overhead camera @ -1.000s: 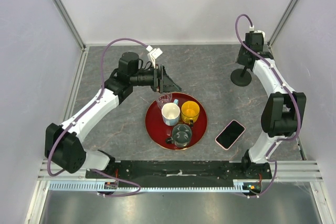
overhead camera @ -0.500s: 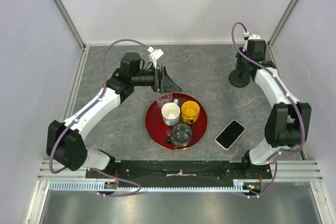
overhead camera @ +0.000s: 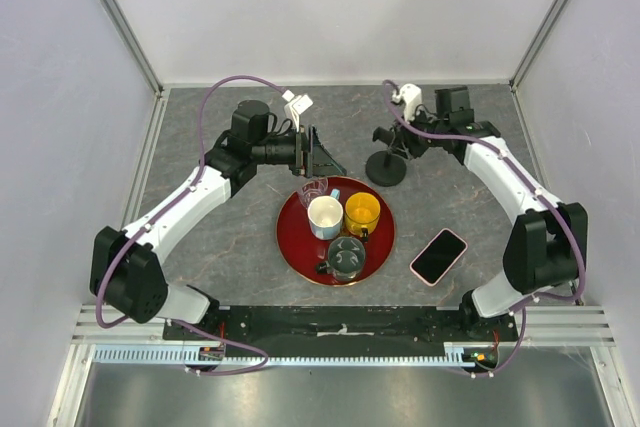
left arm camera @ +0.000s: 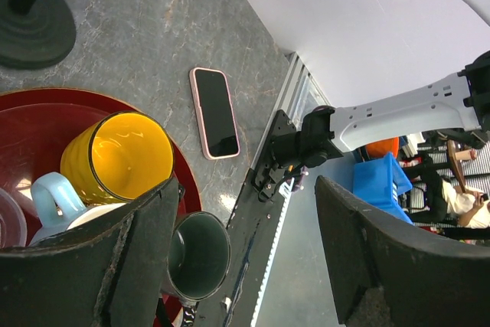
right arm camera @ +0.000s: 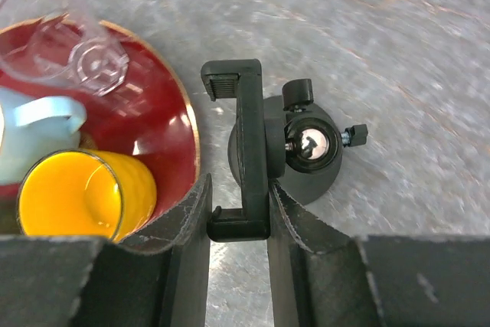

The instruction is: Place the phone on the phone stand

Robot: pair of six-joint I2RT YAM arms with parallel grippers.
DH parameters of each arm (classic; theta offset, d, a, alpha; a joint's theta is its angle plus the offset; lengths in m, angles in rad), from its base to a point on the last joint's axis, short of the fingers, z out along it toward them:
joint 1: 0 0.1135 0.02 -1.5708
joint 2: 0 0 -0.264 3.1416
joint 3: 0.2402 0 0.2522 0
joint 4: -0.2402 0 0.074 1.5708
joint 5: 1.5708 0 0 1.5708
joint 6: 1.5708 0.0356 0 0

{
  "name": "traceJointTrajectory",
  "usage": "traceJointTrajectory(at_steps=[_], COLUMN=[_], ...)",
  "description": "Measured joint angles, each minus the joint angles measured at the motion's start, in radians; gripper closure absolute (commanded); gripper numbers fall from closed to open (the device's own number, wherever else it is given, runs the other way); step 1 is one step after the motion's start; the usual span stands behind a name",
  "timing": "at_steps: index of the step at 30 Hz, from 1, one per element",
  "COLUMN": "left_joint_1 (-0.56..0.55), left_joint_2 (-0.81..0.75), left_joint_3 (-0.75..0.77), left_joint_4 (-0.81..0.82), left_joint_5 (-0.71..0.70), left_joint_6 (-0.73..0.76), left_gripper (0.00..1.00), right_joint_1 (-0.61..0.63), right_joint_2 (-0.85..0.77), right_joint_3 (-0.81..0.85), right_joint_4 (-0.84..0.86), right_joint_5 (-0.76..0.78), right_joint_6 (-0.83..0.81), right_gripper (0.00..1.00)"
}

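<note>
One step underway: your right end effector [right arm camera: 239, 197] clenches the stand [right arm camera: 306, 155], placing it; left end effector [left arm camera: 245, 197] hangs released; next, let go, then fetch the phone [overhead camera: 438, 256].

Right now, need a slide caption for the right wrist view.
Right pincer gripping the phone stand by its clamp bracket, beside the red tray holding a yellow cup.

Centre of frame: tray [overhead camera: 293, 233] on the table [overhead camera: 220, 247], cups [overhead camera: 325, 215] standing in it. Upper right of the tray, just beside its rim: phone stand [overhead camera: 386, 169]. Lower right, apart from the tray: phone [overhead camera: 439, 256], flat on the table.
</note>
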Motion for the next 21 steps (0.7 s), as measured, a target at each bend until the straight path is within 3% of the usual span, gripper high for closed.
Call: traceJointTrajectory(at_steps=[3,7,17,21], left_joint_1=[0.000,0.000,0.000,0.000], left_joint_2=[0.003,0.004,0.007,0.008], left_joint_3=[0.000,0.000,0.000,0.000], left_joint_4=[0.000,0.000,0.000,0.000], left_joint_5=[0.000,0.000,0.000,0.000], left_joint_6=[0.000,0.000,0.000,0.000], left_gripper=[0.22,0.22,0.22,0.22], right_joint_1=[0.048,0.091,0.099,0.071], right_joint_2=[0.029,0.033,0.031,0.031], right_joint_3=[0.025,0.030,0.030,0.030], right_joint_4=[-0.049,-0.059,-0.025,-0.016], right_joint_5=[-0.038,0.019,0.186,0.200], right_joint_6=[-0.088,-0.132,-0.109,-0.089], right_gripper=[0.97,0.98,0.98,0.55])
